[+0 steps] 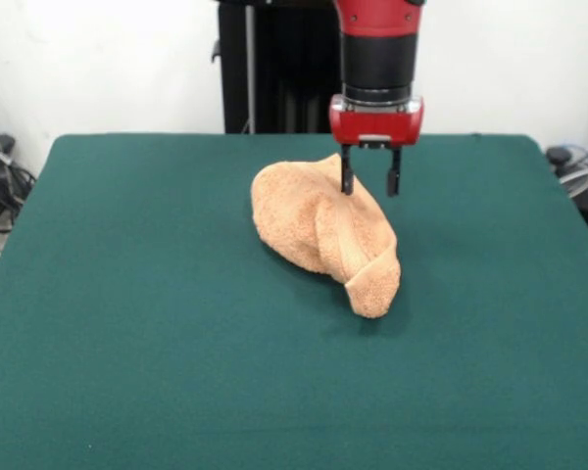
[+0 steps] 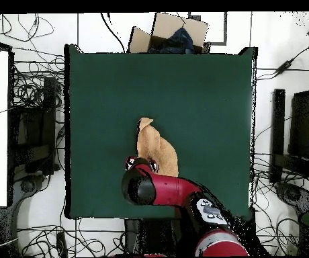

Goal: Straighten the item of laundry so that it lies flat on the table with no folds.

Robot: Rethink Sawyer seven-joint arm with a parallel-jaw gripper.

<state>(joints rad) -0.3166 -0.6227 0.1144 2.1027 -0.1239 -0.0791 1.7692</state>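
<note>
The peach-orange terry towel [image 1: 321, 230] is lying bunched in a folded mound near the middle of the green counter [image 1: 127, 323], its long axis running from the robot's side out toward the front camera. The tool [image 1: 369, 182] is hanging over the towel's robot-side end, its two fingers standing apart and gripping nothing, both fingertips still above the cloth there.

towel [image 1: 323, 230] mid-table [image 1: 127, 323], fingers [image 1: 347, 179] above

White wall [image 1: 98, 59]; cables [image 2: 29, 101] apparently litter the floor
</note>
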